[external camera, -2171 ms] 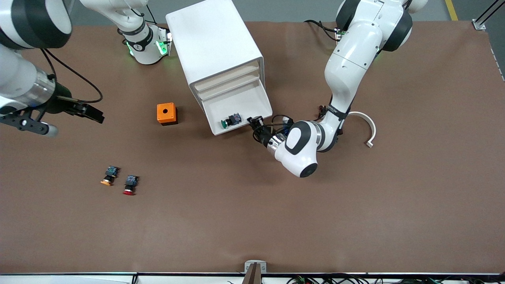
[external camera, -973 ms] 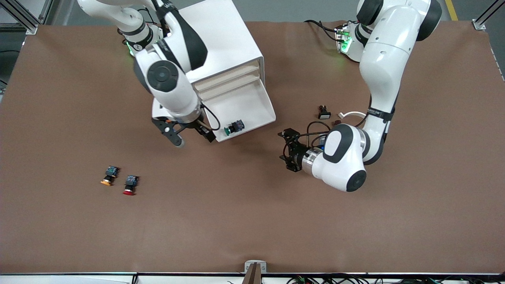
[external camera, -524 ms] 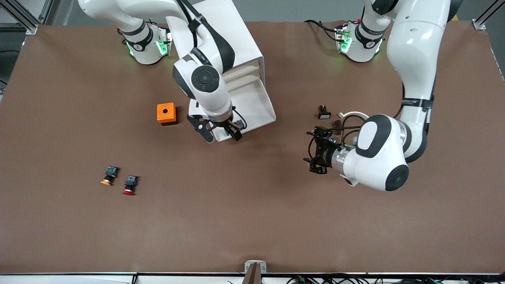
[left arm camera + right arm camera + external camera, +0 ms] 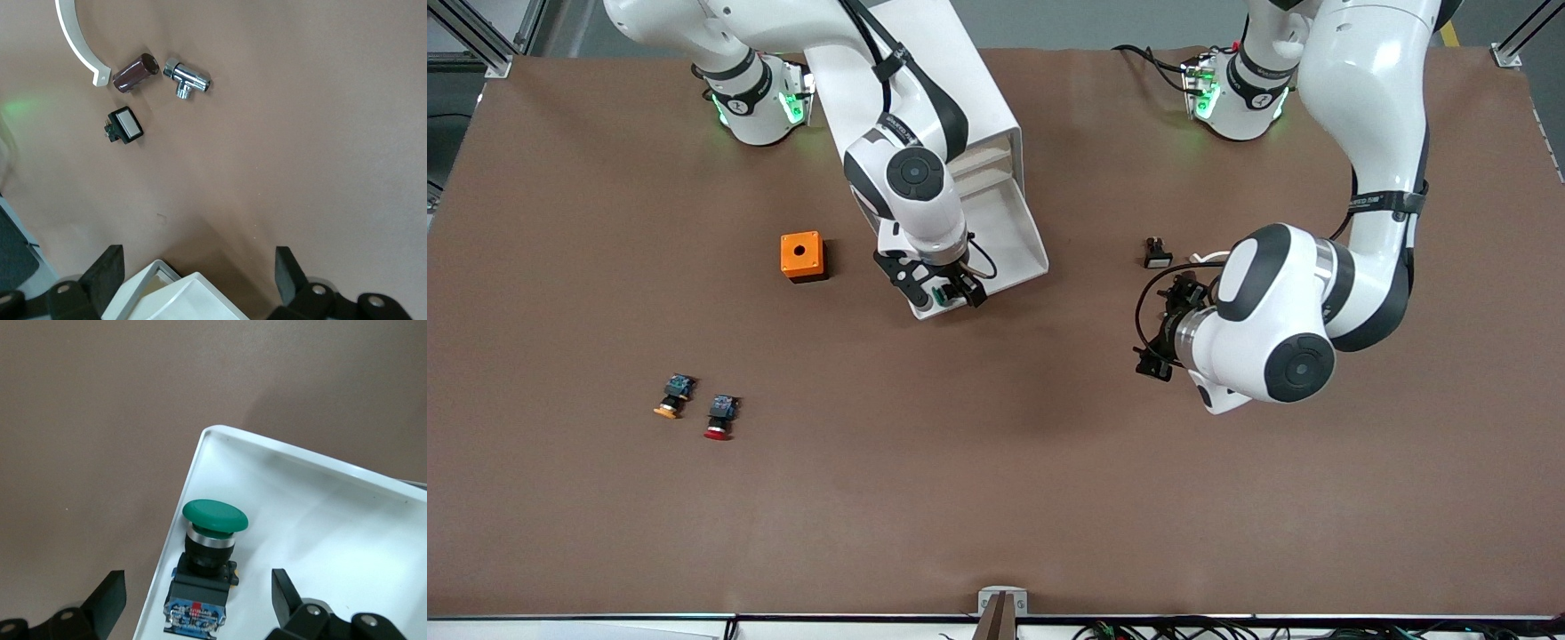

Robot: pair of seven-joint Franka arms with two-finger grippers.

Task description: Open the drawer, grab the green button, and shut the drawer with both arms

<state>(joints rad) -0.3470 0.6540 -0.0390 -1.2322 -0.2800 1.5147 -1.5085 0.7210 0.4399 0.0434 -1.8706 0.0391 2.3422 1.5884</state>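
in the front view, a white four-drawer cabinet [image 4: 925, 116] stood on a brown table [image 4: 996, 498] between the two arm bases. its third drawer [image 4: 1009, 236] was pulled out as a shallow white tray. the right gripper [image 4: 943, 289] hung over the drawer's outer corner, directly above the green button [image 4: 938, 294], which was mostly hidden under it. the left gripper [image 4: 1165, 342] hovered over bare table toward the left arm's end, waiting. an orange box [image 4: 802, 256] sat beside the cabinet, and a red-capped button [image 4: 719, 418] and an orange-capped button [image 4: 673, 396] lay nearer the camera

in the left wrist view, the left fingers [image 4: 105, 273] were spread wide with nothing between them. a white corner of the drawer showed between them, with a chrome fitting [image 4: 186, 75], a dark cylinder [image 4: 135, 71], a small square switch [image 4: 124, 126] and a white curved strip [image 4: 77, 43] on the table

in the right wrist view, the right fingers [image 4: 107, 603] were wide open and empty, straddling the button, which lay in the drawer's corner against its rim. it looked small, light and rigid. the smooth domed cap seemed likely to slip, so the black body just under the cap, or the squarer bluish rear block, looked the better place to pinch; the nearby rim left little room for one finger
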